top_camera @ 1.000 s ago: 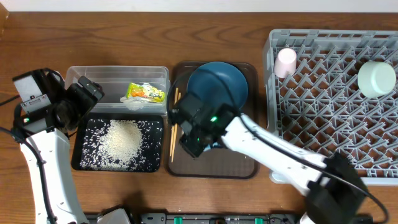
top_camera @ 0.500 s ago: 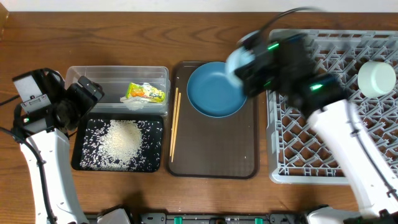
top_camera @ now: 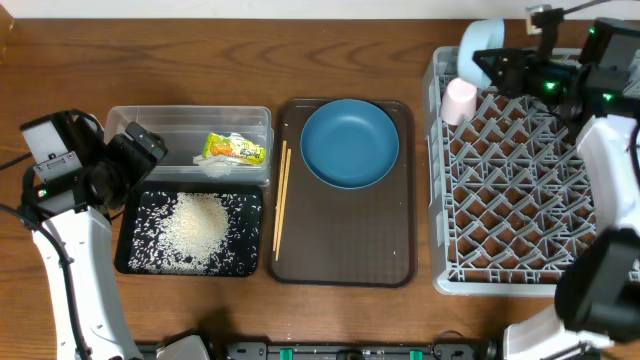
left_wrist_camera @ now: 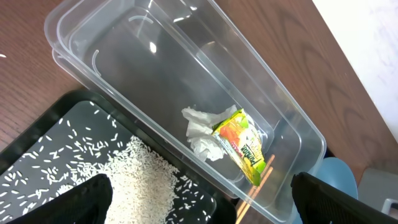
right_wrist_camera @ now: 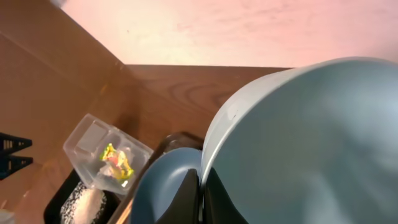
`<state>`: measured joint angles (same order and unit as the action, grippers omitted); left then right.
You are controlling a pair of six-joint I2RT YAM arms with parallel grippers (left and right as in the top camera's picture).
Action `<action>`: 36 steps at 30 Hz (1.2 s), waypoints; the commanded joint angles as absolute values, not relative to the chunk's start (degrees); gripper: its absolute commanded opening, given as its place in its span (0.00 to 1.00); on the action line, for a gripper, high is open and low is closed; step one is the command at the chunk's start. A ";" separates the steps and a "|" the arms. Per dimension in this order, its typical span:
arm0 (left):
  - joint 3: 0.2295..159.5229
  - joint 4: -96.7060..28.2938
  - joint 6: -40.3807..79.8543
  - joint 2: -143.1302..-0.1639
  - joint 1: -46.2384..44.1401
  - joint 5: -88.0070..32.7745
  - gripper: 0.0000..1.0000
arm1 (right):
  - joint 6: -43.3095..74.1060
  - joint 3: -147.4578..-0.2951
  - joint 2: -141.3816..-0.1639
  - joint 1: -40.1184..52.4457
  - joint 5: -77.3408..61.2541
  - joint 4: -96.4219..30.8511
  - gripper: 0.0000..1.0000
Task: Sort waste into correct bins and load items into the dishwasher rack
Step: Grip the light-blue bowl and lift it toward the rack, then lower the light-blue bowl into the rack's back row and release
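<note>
My right gripper (top_camera: 498, 63) (right_wrist_camera: 202, 194) is shut on the rim of the small light blue bowl (top_camera: 479, 42) (right_wrist_camera: 311, 143), held on edge above the back-left corner of the grey dishwasher rack (top_camera: 520, 200). The pink cup (top_camera: 459, 100) stands in that corner. On the brown tray (top_camera: 340, 250) sit the dark blue bowl (top_camera: 350, 143) (right_wrist_camera: 165, 180) and the chopsticks (top_camera: 281, 200). The clear tub (top_camera: 170, 128) (left_wrist_camera: 155, 68) holds the yellow-green wrapper (top_camera: 236, 150) (left_wrist_camera: 242, 143) and the white tissue (left_wrist_camera: 202, 134). Rice (top_camera: 195, 225) (left_wrist_camera: 146, 180) lies in the black tray (top_camera: 140, 255). My left gripper (top_camera: 140, 150) (left_wrist_camera: 199, 214) hangs open above both bins.
The rack takes up the right side of the table, and my right arm reaches over its back edge. The brown tray lies between the bins and the rack. A wall runs along the table's far edge.
My right arm has lifted the light blue bowl off the brown tray and swung it right to the rack's back-left corner. The left arm has not moved.
</note>
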<state>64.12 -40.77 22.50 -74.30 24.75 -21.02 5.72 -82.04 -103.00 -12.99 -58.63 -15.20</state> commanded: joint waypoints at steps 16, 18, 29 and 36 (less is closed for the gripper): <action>65.10 -40.95 22.81 -74.48 25.06 -20.91 0.95 | 10.74 -82.72 -119.13 -25.02 -70.94 -10.15 0.01; 65.10 -40.95 22.81 -74.48 25.06 -20.91 0.95 | 10.76 -82.72 -119.15 -25.71 -70.37 -11.55 0.04; 65.10 -40.95 22.81 -74.48 25.06 -20.91 0.95 | 10.74 -82.74 -119.13 -29.74 -61.80 -20.73 0.23; 65.10 -40.95 22.81 -74.48 25.06 -20.91 0.95 | 11.92 -82.78 -117.71 -31.70 -54.15 -23.20 0.46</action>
<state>64.12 -40.77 22.50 -74.30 24.75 -21.02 11.09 -82.43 -118.67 -30.96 -58.13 -23.11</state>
